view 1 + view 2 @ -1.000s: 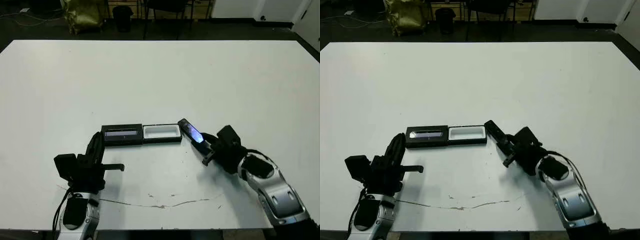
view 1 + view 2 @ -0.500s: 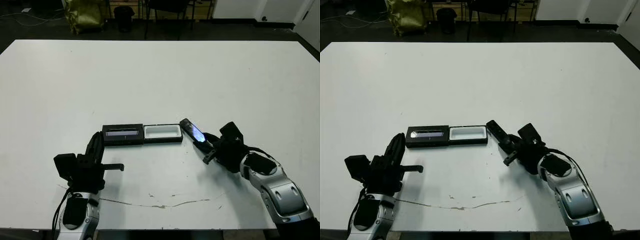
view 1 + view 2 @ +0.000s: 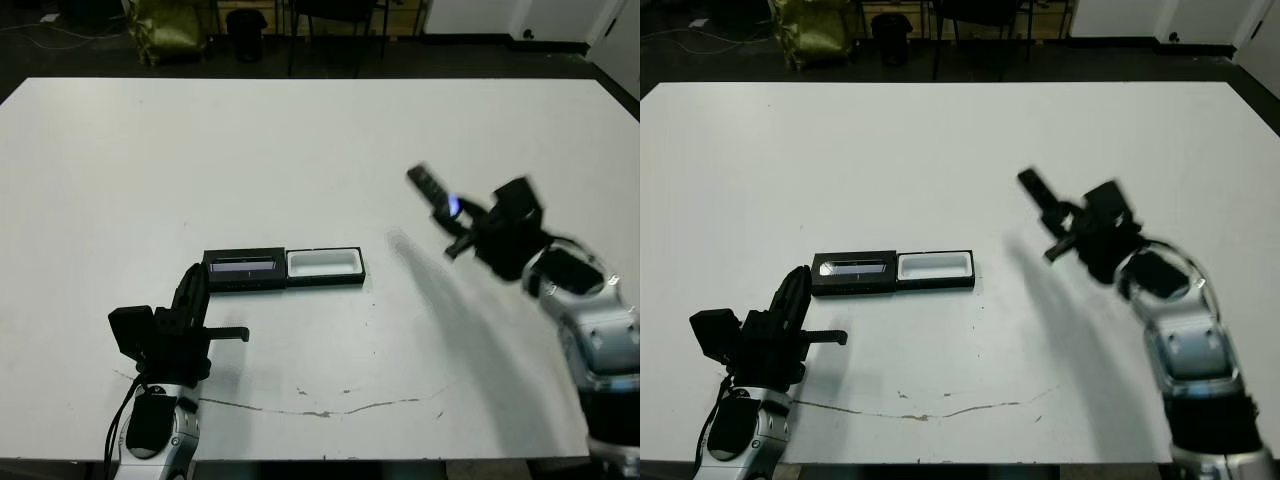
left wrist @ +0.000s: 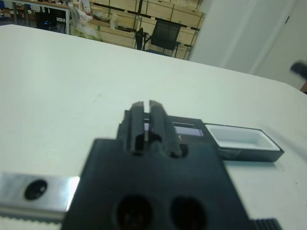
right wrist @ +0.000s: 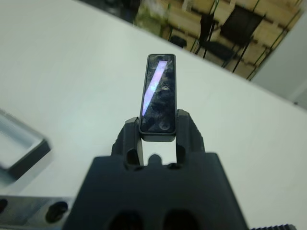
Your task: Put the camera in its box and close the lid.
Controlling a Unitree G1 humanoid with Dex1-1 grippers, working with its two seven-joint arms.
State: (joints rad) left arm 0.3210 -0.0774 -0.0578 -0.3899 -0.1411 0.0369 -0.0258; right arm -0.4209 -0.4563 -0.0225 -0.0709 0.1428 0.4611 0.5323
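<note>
- Right wrist view shows the right gripper [image 5: 157, 136] with its fingers clamped on the lower end of the camera [image 5: 158, 98].
- Raised above the desk [image 3: 300, 150], the camera sits at about 2 o'clock from the box [image 3: 324, 265].
- Box lies open, its lid [image 3: 243, 268] flat at its 9 o'clock side.
- Left gripper [image 4: 147, 120] rests near the lid, fingers nearly together and empty.
</note>
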